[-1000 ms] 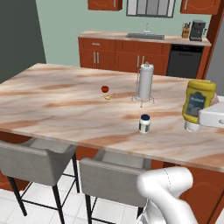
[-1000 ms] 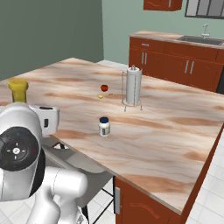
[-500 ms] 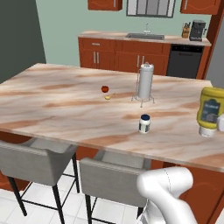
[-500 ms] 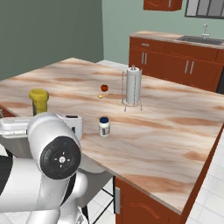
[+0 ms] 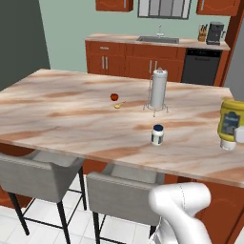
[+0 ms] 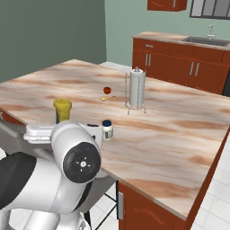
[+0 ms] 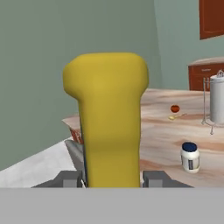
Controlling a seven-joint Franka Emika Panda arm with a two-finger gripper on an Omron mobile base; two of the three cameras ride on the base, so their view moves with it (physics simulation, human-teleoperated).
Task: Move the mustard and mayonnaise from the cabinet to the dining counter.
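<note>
**Operator:** Where do the task items stand, and why?

**Technician:** The mayonnaise (image 5: 157, 135) stands upright on the desk (image 5: 71, 109), near its front edge and in front of the paper-towel roll (image 5: 158, 89). That is its delivery surface, so this item appears complete. The mustard (image 5: 229, 123) is carried cap-down, raised above the right end of the desk, so it is judged to be in transit and not yet set down.

**Operator:** Gripper condition?

**Technician:** In the hand view, the gripper (image 7: 112, 178) is partly closed, one finger tip on each side of the mustard's lower body, pinching the bottle. It touches nothing else. A small red fruit (image 5: 114, 96) and a yellow spoon (image 5: 117, 105) lie well apart from it.
</note>
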